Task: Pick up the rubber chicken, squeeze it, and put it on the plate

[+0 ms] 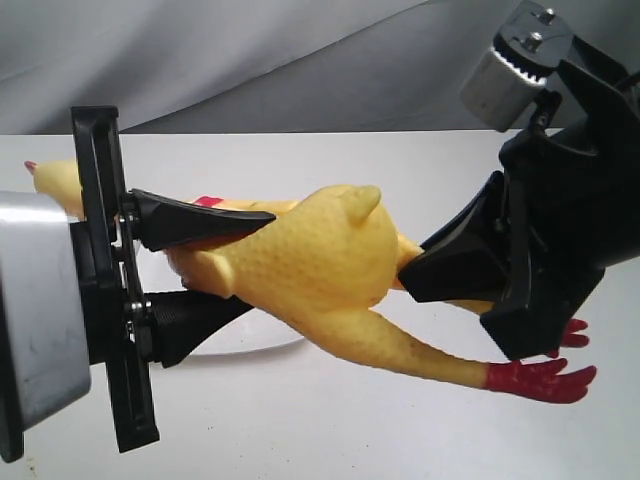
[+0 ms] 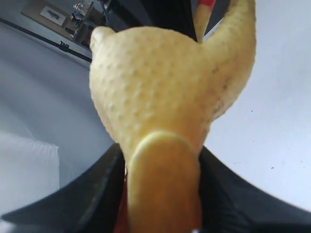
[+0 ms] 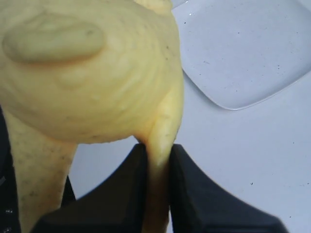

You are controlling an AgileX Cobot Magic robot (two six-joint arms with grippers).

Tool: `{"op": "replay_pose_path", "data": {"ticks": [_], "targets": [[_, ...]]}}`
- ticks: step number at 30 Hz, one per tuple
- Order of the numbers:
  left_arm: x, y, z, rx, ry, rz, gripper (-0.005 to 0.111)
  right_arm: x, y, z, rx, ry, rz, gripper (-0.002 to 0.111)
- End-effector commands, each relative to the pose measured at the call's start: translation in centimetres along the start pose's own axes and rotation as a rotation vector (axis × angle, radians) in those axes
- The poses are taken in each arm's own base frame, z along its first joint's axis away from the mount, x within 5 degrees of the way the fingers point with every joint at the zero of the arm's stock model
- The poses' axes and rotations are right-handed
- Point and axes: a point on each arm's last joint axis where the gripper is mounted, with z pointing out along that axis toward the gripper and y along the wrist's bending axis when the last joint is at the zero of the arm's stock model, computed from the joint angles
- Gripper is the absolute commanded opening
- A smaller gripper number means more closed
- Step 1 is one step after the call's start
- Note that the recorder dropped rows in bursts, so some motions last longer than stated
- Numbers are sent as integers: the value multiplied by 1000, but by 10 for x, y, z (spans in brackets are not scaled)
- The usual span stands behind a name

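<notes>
Robot-manipulation laboratory bench. A bare white tabletop (image 1: 330,430) is closed off at 12 o'clock by a draped grey cloth backdrop (image 1: 250,60), hung as a screen. Two machine arms enter the exterior view: the left arm (image 1: 40,320), with a brushed-metal housing, at 9 o'clock, and the right arm (image 1: 580,170), black and topped by a metal cylinder (image 1: 505,70), at 2 o'clock. The left gripper (image 2: 163,194) and the right gripper (image 3: 158,155) both clamp a toy prop, the rubber chicken (image 1: 330,260), above the plate (image 3: 252,58), the only tableware present. Past the cloth's edge, the left wrist view catches a blurred room with furniture and equipment (image 2: 68,19).
</notes>
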Motion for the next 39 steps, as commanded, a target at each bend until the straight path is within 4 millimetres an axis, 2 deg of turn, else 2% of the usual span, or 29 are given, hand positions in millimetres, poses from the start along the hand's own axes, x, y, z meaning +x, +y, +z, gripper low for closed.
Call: {"op": "replay_pose_path", "data": {"ticks": [1,3,4,5,8,15,20,23,27,37,39], "targets": [[-1,1,0,-4,3,-60,54,-4,-2,-3,43,-40,-7,0],[-1,1,0,-13,1,-102,80,-4,-2,-3,43,-40,-7,0],[-1,2,0,-23,-2,-128,87,-4,-2,-3,43,-40,-7,0],[-1,4,0,-39,-5,-156,92,-4,-2,-3,43,-40,-7,0],[-2,5,0,-54,-11,-182,92,-4,-2,-3,43,-40,-7,0],[-2,5,0,-53,-10,-179,68,-4,-2,-3,43,-40,-7,0],[-1,1,0,-10,-1,-107,52,-4,-2,-3,43,-40,-7,0],[-1,-1,0,8,3,-123,32,-4,-2,-3,43,-40,-7,0],[-1,-1,0,8,4,-171,-1,-4,-2,-3,43,-40,-7,0],[-1,-1,0,10,6,-167,1,-4,-2,-3,42,-38,-7,0],[-1,-1,0,10,6,-167,4,-4,-2,-3,42,-38,-7,0]]}}
